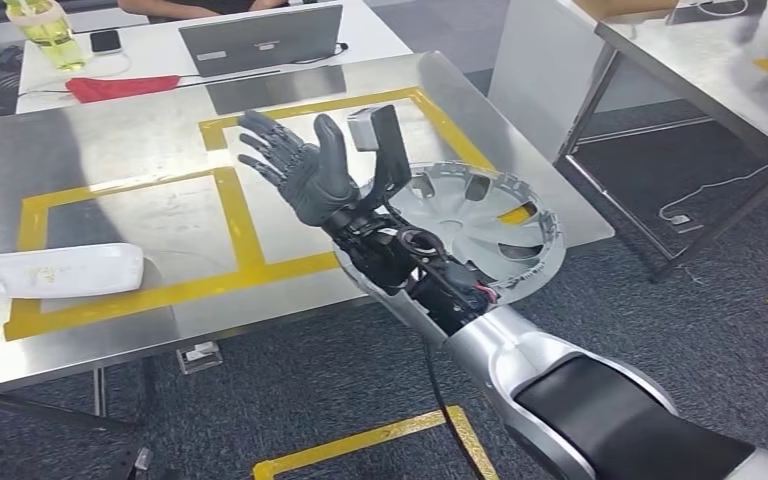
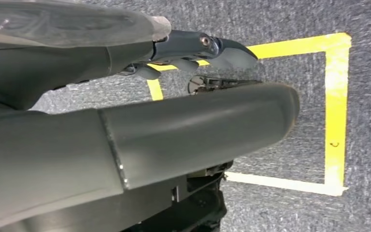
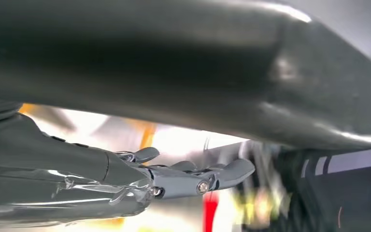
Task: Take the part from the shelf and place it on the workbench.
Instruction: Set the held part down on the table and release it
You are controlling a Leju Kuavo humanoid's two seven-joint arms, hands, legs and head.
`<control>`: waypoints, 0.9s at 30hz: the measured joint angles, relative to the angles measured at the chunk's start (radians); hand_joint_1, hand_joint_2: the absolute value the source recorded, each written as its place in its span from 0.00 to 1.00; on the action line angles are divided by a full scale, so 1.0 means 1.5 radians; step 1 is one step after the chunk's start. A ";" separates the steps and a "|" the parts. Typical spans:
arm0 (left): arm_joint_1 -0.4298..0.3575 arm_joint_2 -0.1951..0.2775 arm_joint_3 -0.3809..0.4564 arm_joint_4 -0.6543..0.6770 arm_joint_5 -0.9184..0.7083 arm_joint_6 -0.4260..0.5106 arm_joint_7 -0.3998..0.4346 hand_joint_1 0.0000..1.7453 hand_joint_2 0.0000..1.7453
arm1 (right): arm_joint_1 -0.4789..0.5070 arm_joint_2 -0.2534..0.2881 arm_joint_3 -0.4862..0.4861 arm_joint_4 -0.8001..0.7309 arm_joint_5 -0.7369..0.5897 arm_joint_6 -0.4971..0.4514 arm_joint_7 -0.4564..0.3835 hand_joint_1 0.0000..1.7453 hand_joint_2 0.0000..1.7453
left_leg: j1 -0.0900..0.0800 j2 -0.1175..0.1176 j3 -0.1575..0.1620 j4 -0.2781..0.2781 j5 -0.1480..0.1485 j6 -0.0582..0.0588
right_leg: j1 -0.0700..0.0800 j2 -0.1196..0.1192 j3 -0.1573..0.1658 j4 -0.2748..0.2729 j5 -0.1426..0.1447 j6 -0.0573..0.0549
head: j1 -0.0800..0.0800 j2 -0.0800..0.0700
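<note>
The part, a round silver wheel cover point(image 1: 480, 215), lies flat on the steel workbench point(image 1: 110, 140) at its near right corner, with its rim slightly over the edge. My right hand point(image 1: 295, 165) hovers above the bench just left of the cover, palm up, fingers spread, holding nothing. The right wrist view shows those fingers point(image 3: 193, 176) stretched out with nothing between them. My left hand point(image 2: 125, 96) hangs over the grey carpet, its fingers point(image 2: 198, 46) extended and empty.
A long white moulded piece point(image 1: 50, 270) lies on the bench's left side inside yellow tape boxes. Behind stands a white table with a laptop point(image 1: 260, 38), a bottle point(image 1: 48, 30) and a red cloth point(image 1: 120, 87). Another steel table point(image 1: 720, 60) stands at right. Yellow tape point(image 2: 337, 96) marks the floor.
</note>
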 joint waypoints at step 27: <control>0.003 -0.006 0.000 0.000 0.023 0.007 0.001 0.00 0.00 | 0.246 -0.142 0.034 -0.422 0.012 0.064 0.018 0.00 0.00 | -0.005 0.000 0.012 -0.004 -0.009 0.001 | 0.001 0.003 0.010 -0.019 0.006 -0.015 | -0.013 0.000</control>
